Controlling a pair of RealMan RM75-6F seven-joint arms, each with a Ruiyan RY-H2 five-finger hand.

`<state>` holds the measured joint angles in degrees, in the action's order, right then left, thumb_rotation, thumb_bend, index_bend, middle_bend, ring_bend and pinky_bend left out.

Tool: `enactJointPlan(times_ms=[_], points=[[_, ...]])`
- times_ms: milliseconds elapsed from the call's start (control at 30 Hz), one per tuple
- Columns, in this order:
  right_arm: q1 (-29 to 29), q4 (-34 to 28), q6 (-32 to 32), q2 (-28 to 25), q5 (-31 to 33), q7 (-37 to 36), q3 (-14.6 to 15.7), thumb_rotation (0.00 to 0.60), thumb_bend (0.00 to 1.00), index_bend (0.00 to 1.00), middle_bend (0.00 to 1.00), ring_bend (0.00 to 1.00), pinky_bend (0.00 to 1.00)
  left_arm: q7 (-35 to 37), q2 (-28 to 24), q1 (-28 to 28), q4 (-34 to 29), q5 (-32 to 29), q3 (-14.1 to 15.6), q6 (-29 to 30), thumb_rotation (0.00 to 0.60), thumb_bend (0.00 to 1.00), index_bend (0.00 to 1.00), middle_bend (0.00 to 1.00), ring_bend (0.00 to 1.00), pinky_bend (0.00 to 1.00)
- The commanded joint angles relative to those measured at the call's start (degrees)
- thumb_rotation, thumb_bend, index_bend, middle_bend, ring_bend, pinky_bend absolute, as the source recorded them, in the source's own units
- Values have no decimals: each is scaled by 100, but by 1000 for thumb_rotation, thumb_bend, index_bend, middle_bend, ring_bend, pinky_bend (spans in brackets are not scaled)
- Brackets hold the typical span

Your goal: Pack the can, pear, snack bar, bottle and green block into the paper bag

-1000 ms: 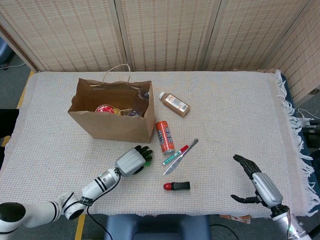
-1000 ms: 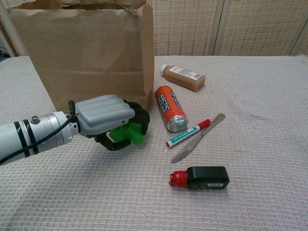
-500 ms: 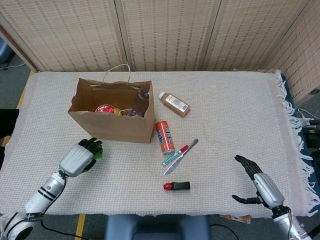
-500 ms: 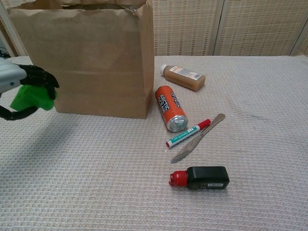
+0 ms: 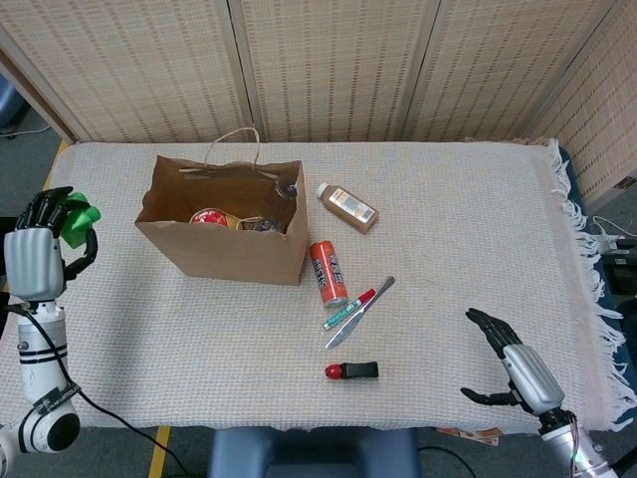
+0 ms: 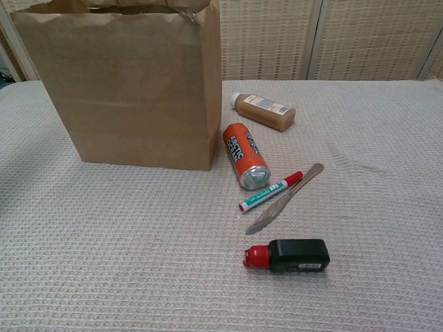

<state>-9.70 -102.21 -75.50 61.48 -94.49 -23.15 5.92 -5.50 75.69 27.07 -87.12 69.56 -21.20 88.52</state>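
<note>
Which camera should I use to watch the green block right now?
Use the head view. It shows the green block held in the left hand, raised at the table's left edge, to the left of the paper bag. The chest view shows neither the block nor that hand, only the bag's front and the items lying beside it.

— What's out there, by count?
— One paper bag (image 5: 224,239), one can (image 5: 327,272), one bottle (image 5: 347,207), one green block (image 5: 80,219).
— And the rest?
— One marker (image 5: 349,309), one knife (image 5: 359,313), one black tool with a red cap (image 5: 351,371), two hands.

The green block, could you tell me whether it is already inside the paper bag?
No, the left hand holds the green block left of the paper bag.
</note>
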Motion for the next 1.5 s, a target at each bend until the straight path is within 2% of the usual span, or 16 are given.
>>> enactJointPlan(times_ms=[33, 133, 200, 367, 500, 633, 667, 700, 800, 867, 900, 1067, 1367, 1433, 1500], points=[[-4, 1, 1, 4, 0, -7, -6, 600, 43, 0, 0, 0, 0, 169, 102, 292, -683, -389, -619, -8, 600, 653, 735, 746, 684, 751], [-8, 8, 7, 0, -13, -19, 1, 600, 43, 0, 0, 0, 0, 85, 168, 539, -997, -484, -712, -314, 600, 654, 734, 746, 684, 749], [-15, 7, 12, -1, -20, -16, -2, 600, 43, 0, 0, 0, 0, -179, 277, 745, -1058, -508, -671, -510, 600, 654, 734, 747, 684, 749], [-9, 38, 7, 25, -91, 60, 31, 600, 43, 0, 0, 0, 0, -733, 856, 1345, -541, -344, -485, -878, 600, 653, 732, 746, 684, 749], [0, 45, -24, -3, -121, 55, 44, 600, 43, 0, 0, 0, 0, -856, 1285, 1778, -153, -278, -531, -1088, 600, 653, 732, 745, 684, 749], [0, 42, -23, -40, -109, 3, 50, 600, 43, 0, 0, 0, 0, -883, 1552, 2091, -50, -444, -584, -1427, 600, 634, 695, 711, 652, 723], [-1, 44, -26, -50, -121, 6, 55, 600, 43, 0, 0, 0, 0, -928, 1570, 2150, -82, -515, -546, -1580, 600, 603, 660, 673, 617, 696], [0, 46, -30, -58, -129, 10, 58, 600, 43, 0, 0, 0, 0, -997, 1564, 2186, -124, -571, -503, -1696, 600, 536, 568, 569, 524, 619], [10, 44, -50, -82, -146, -8, 71, 600, 43, 0, 0, 0, 0, -1203, 1518, 2273, -295, -787, -410, -2001, 600, 385, 169, 156, 146, 286], [18, 50, -67, -95, -152, -10, 75, 600, 43, 0, 0, 0, 0, -1249, 1473, 2306, -372, -842, -385, -2101, 600, 357, 23, 17, 15, 147], [21, 48, -69, -100, -150, -13, 77, 600, 42, 0, 0, 0, 0, -1255, 1450, 2312, -397, -857, -375, -2132, 600, 350, 3, 0, 0, 117], [25, 37, -68, -108, -156, 14, 85, 600, 43, 0, 0, 0, 0, -1242, 1301, 2313, -564, -1016, -409, -2218, 600, 349, 0, 0, 0, 87], [33, 39, -53, -95, -120, 112, 76, 600, 43, 0, 0, 0, 0, -882, 1062, 2096, -873, -725, -393, -1895, 600, 352, 0, 0, 0, 93], [35, 45, -66, -95, -109, 121, 63, 600, 43, 0, 0, 0, 0, -767, 970, 1968, -985, -604, -349, -1754, 600, 370, 0, 0, 0, 105], [40, 59, -82, -94, -99, 124, 50, 600, 43, 0, 0, 0, 0, -643, 819, 1751, -1135, -363, -244, -1503, 600, 432, 16, 0, 2, 132]])
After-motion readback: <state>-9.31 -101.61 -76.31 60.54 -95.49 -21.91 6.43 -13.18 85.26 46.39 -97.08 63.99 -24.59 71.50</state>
